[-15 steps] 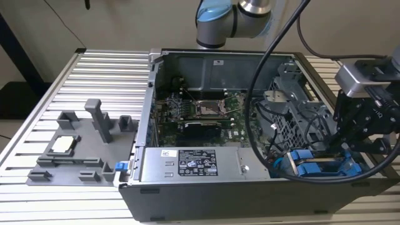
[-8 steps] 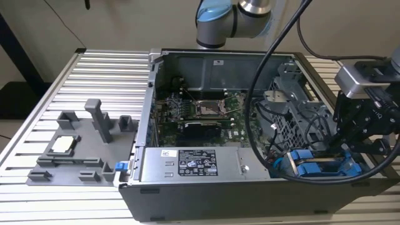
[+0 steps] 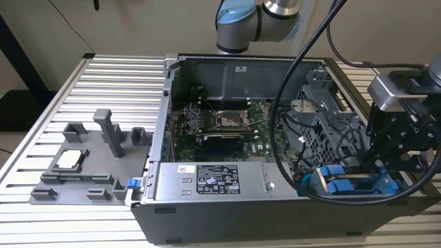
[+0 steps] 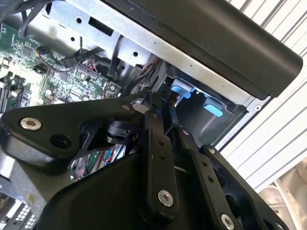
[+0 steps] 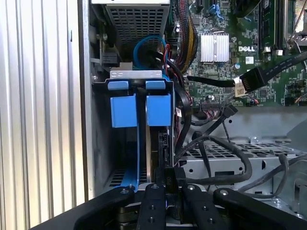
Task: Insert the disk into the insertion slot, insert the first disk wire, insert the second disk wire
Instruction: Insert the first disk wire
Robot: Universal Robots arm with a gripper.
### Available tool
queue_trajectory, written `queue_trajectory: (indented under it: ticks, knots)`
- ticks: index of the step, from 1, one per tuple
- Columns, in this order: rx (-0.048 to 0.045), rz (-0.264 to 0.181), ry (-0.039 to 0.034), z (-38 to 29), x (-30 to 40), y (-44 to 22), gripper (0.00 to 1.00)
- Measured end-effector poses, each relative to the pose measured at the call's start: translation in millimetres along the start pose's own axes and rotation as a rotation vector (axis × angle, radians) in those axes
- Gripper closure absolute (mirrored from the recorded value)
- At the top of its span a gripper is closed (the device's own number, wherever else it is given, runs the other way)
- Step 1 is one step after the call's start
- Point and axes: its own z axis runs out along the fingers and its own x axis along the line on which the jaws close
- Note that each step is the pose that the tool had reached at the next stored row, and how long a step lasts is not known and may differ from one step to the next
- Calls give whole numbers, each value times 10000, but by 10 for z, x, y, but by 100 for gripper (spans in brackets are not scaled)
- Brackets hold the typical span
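A slatted aluminium table (image 3: 103, 72) carries an open computer case (image 3: 206, 217), which sits directly beneath the gripper (image 3: 377, 164). A grey fixture (image 3: 96, 168) lies on the slats well apart from the gripper, beyond the case's far wall.

Black linkage of the hand (image 4: 160, 104) looms across the foreground, its tip reaching mid-frame into the open computer case (image 4: 98, 29). Just beyond the tip, the disk (image 4: 183, 89) shows its blue carrier tabs beneath the dark rim (image 4: 216, 38). The green motherboard (image 4: 29, 60) sits deeper inside, and the ribbed surface (image 4: 280, 129) lies outside the case.
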Motion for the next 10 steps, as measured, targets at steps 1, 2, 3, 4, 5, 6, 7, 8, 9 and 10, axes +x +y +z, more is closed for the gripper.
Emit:
queue_trajectory:
  ticks: [1,2,3,4,5,6,7,8,9,10]
  knots:
    - [0,0,4,3,0,0,81]
    - [1,0,7,3,0,0,81]
    - [1,0,9,4,0,0,81]
    - [1,0,10,5,0,0,81]
    - [1,0,10,6,0,0,81]
    - [1,0,11,6,0,0,81]
    - [0,0,12,6,0,0,81]
    - [0,0,12,7,0,0,81]
    - [0,0,14,12,0,0,81]
    - [1,0,22,20,0,0,81]
